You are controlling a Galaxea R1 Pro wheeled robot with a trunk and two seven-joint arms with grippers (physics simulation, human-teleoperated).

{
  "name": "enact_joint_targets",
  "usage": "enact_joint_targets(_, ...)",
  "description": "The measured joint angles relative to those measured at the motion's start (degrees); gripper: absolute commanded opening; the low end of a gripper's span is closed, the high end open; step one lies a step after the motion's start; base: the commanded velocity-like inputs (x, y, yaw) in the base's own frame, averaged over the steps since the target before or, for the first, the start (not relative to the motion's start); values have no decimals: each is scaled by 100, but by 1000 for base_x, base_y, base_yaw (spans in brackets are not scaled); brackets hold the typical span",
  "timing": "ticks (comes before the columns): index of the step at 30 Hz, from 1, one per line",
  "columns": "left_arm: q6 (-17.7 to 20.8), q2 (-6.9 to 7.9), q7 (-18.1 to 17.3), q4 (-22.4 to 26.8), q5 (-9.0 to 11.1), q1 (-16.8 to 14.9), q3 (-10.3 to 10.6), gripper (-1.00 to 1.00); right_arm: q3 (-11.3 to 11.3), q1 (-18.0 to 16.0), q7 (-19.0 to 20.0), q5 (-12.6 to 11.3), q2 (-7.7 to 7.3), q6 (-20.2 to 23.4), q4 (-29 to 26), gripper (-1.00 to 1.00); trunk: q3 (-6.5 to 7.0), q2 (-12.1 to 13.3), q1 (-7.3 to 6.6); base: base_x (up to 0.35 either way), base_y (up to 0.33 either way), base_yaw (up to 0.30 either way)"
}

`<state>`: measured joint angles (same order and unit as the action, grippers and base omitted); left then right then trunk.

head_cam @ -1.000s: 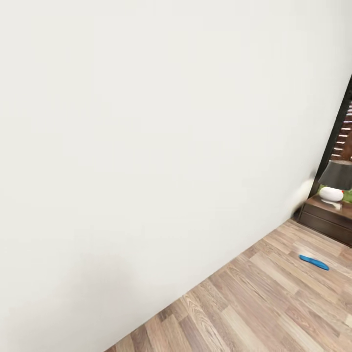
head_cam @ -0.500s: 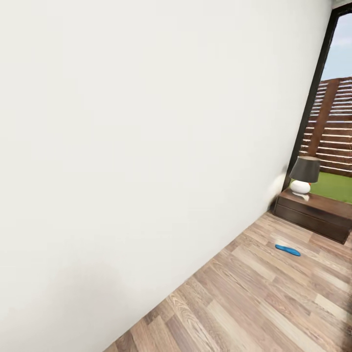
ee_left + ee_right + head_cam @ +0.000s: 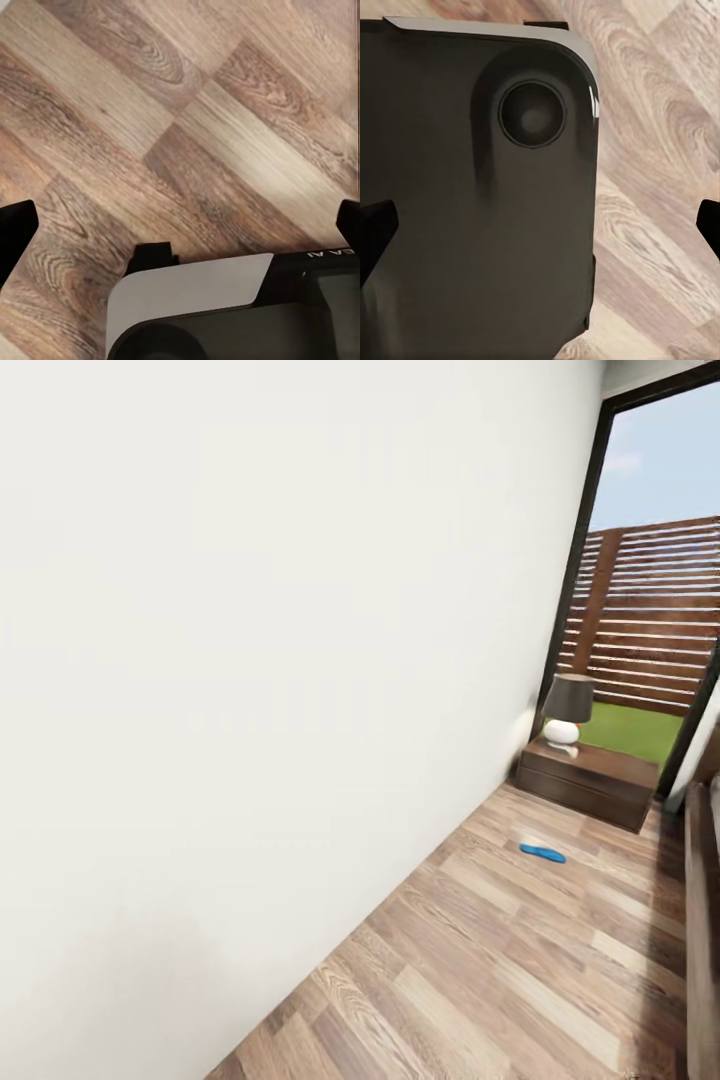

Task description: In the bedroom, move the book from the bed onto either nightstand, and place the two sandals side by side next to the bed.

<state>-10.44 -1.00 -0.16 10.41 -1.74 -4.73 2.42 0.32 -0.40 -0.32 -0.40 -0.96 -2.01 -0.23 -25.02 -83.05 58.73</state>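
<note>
Blue sandal point(image 3: 542, 852) flat on wood floor point(image 3: 500, 960), well ahead of both sets of fingers, short of nightstand point(image 3: 585, 784). Both fingers spread, empty. Risk: rolling over the sandal while approaching.

The brown plank floor point(image 3: 520, 960) looked like grained wood with a soft sheen, the plain white wall point(image 3: 250, 690) was matt and smooth, the dark brown wooden nightstand point(image 3: 590, 780) seemed glossy, and the flat bright blue sandal point(image 3: 542, 852) appeared smooth.
</note>
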Motion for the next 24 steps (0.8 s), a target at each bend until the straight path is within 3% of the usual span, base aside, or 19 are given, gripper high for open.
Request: enact_joint_targets(24, -1, 1, 0, -1, 1, 0, 0, 100, 0, 0, 0, 0, 6, 0, 0, 100, 0, 0, 0, 0, 0, -255)
